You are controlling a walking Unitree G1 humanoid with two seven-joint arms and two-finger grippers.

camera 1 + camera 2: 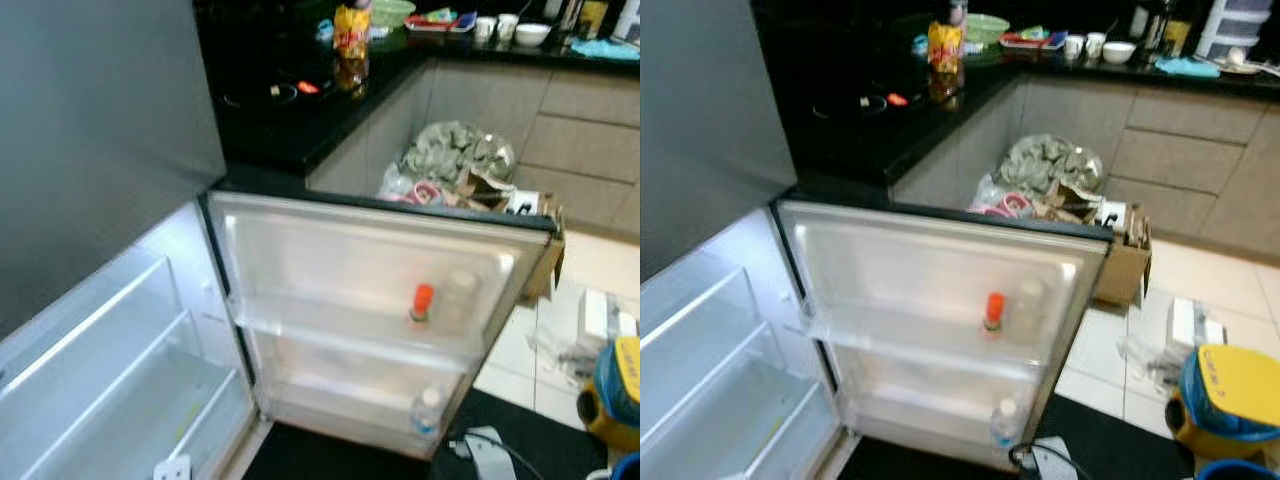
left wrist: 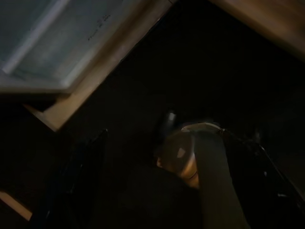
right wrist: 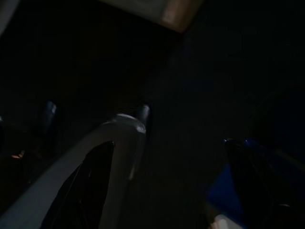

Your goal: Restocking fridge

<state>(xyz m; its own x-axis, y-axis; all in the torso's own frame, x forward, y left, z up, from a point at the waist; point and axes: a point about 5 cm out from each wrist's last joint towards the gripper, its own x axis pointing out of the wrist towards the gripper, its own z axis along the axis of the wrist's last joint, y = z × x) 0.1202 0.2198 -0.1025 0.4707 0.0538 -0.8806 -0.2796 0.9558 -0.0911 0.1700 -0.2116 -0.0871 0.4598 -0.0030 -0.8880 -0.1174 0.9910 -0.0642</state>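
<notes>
The fridge stands open before me, its lit white inside point(image 1: 120, 380) at the left with bare glass shelves. The open door point(image 1: 370, 300) faces me. On its upper door shelf stand an orange-capped bottle point(image 1: 421, 303) and a clear bottle point(image 1: 458, 296) beside it. A small water bottle point(image 1: 427, 411) sits in the lower door shelf. In the dark left wrist view my left gripper point(image 2: 162, 191) hangs low, fingers spread, nothing gripped. My right gripper point(image 3: 167, 191) hangs the same way in the dim right wrist view.
A black counter point(image 1: 300, 110) behind the door carries a yellow packet point(image 1: 351, 35), bowls and cups. A full rubbish bag point(image 1: 455, 160) and a cardboard box point(image 1: 1128, 262) lie past the door. A yellow-lidded container point(image 1: 1230, 400) stands on the tiles at the right. A dark mat point(image 1: 1110, 440) lies below.
</notes>
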